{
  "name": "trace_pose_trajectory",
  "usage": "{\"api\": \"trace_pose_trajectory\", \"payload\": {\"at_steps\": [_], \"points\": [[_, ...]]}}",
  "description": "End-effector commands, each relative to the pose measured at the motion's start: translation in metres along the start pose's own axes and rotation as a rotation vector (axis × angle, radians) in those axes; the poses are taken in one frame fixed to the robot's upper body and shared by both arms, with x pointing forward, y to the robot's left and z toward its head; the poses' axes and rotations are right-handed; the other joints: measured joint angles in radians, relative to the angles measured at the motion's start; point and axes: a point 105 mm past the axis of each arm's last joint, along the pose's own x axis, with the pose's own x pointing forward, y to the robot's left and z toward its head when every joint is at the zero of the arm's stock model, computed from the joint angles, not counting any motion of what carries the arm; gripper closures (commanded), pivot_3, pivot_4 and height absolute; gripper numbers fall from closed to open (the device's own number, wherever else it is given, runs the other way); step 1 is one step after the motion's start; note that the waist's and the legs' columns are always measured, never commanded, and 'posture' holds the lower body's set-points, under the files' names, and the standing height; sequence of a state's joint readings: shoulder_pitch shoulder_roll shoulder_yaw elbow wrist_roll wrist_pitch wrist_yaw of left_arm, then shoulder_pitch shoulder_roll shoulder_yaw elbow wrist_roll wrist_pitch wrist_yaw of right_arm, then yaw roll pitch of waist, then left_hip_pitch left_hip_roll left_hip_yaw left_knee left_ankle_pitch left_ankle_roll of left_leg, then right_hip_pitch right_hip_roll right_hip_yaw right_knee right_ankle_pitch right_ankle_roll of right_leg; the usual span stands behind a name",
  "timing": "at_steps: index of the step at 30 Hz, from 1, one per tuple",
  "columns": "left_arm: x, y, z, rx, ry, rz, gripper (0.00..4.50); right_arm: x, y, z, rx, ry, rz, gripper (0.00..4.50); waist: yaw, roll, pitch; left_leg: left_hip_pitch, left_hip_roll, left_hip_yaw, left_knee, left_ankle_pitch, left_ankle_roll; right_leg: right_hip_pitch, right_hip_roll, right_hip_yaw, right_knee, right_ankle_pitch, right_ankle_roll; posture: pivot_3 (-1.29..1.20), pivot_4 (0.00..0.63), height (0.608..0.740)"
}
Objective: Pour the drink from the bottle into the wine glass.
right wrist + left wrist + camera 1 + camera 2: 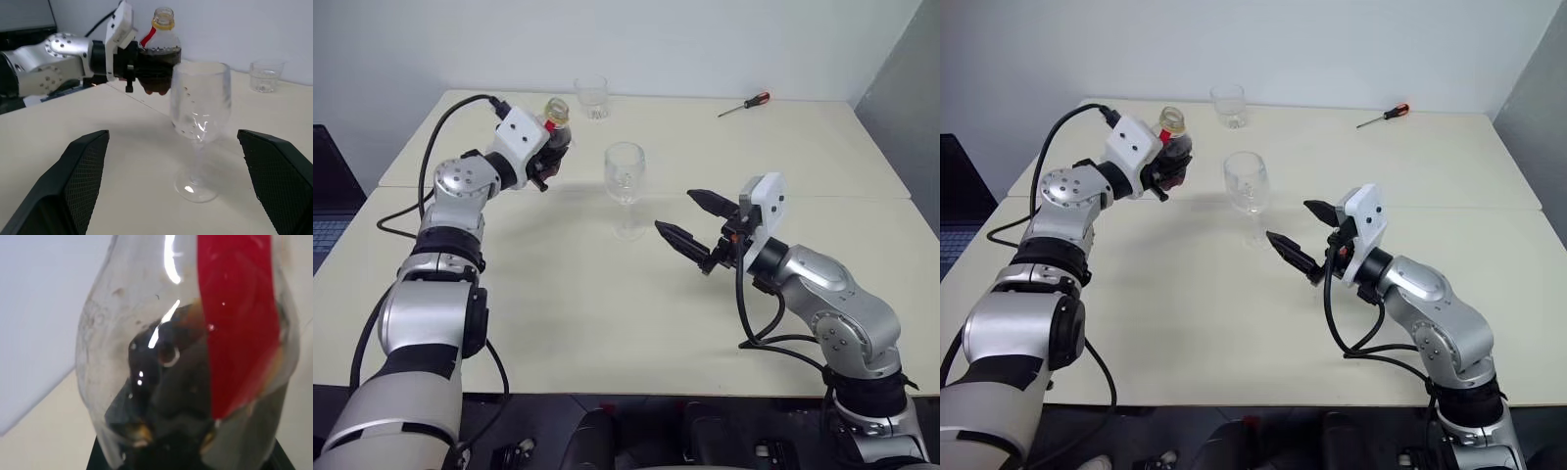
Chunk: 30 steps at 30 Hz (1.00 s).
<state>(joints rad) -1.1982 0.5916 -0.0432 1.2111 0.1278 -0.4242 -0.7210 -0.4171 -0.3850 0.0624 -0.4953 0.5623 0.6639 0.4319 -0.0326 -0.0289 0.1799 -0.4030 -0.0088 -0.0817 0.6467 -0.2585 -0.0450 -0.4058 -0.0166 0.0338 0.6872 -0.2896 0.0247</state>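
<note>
Our left gripper (146,81) grasps the bottle (160,54) above the table (607,323), beside the wine glass (625,176); our right gripper (690,220) is spread wide, empty.

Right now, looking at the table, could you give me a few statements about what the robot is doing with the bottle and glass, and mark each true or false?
1. The left tool is shut on the bottle, lifted off the table. True.
2. The wine glass already holds dark drink. False: it is empty; the drink is in the bottle.
3. The right tool is clamped on the glass stem. False: its fingers stand open, apart from the glass.
4. A screwdriver lies at the far side of the table. True.
5. The bottle is tipped upside down over the glass. False: it is roughly upright, beside the glass.
6. A short tumbler stands behind the wine glass. True.
</note>
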Motion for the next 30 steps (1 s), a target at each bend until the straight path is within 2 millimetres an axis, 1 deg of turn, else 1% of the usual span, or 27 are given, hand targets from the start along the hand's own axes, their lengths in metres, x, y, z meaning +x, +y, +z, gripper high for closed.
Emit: {"api": "trace_pose_trajectory", "payload": {"at_steps": [1, 7, 10, 16, 24, 30], "points": [[0.002, 0.016, 0.029, 0.105, -0.062, 0.017, 3.35, 0.004, 0.001, 0.012, -0.056, -0.039, 0.001, 0.0, -0.002, 0.0, 0.0, 0.0, 0.0, 0.001, 0.0, 0.0, 0.0, 0.0, 0.0, 0.001, 0.001, 0.0, 0.0, 0.0, 0.15, 0.74], [0.005, 0.023, 0.044, 0.233, -0.046, -0.003, 3.35, 0.008, 0.001, 0.012, -0.066, -0.04, -0.01, 0.0, -0.002, 0.0, 0.0, 0.001, 0.0, 0.001, 0.001, 0.0, 0.0, -0.001, 0.001, 0.002, 0.003, 0.0, 0.0, 0.0, 0.15, 0.74], [0.004, 0.025, 0.046, 0.259, -0.038, 0.001, 3.35, 0.008, 0.001, 0.012, -0.066, -0.041, -0.012, 0.0, -0.002, 0.0, 0.0, 0.001, 0.0, 0.001, 0.001, 0.0, 0.001, -0.001, 0.001, 0.002, 0.004, 0.0, 0.0, 0.0, 0.15, 0.74], [0.004, 0.025, 0.049, 0.418, -0.005, -0.022, 3.35, 0.009, 0.0, 0.013, -0.067, -0.045, -0.014, 0.0, -0.002, 0.0, 0.0, 0.001, 0.0, 0.001, 0.001, 0.0, 0.001, -0.001, 0.001, 0.002, 0.004, 0.0, 0.0, 0.0, 0.15, 0.74], [0.007, 0.023, 0.053, 0.51, 0.0, -0.035, 3.35, 0.014, -0.001, 0.015, -0.077, -0.05, -0.02, 0.0, -0.002, 0.0, 0.0, 0.001, 0.0, 0.001, 0.001, 0.0, 0.001, -0.001, 0.001, 0.002, 0.004, 0.0, 0.0, 0.0, 0.15, 0.74], [0.009, 0.025, 0.057, 0.529, 0.001, -0.031, 3.35, 0.017, -0.006, 0.022, -0.083, -0.088, -0.048, 0.0, -0.002, 0.0, 0.0, 0.001, 0.0, 0.002, 0.001, 0.0, 0.001, -0.001, 0.001, 0.002, 0.005, 0.0, 0.0, 0.0, 0.15, 0.74]]}}
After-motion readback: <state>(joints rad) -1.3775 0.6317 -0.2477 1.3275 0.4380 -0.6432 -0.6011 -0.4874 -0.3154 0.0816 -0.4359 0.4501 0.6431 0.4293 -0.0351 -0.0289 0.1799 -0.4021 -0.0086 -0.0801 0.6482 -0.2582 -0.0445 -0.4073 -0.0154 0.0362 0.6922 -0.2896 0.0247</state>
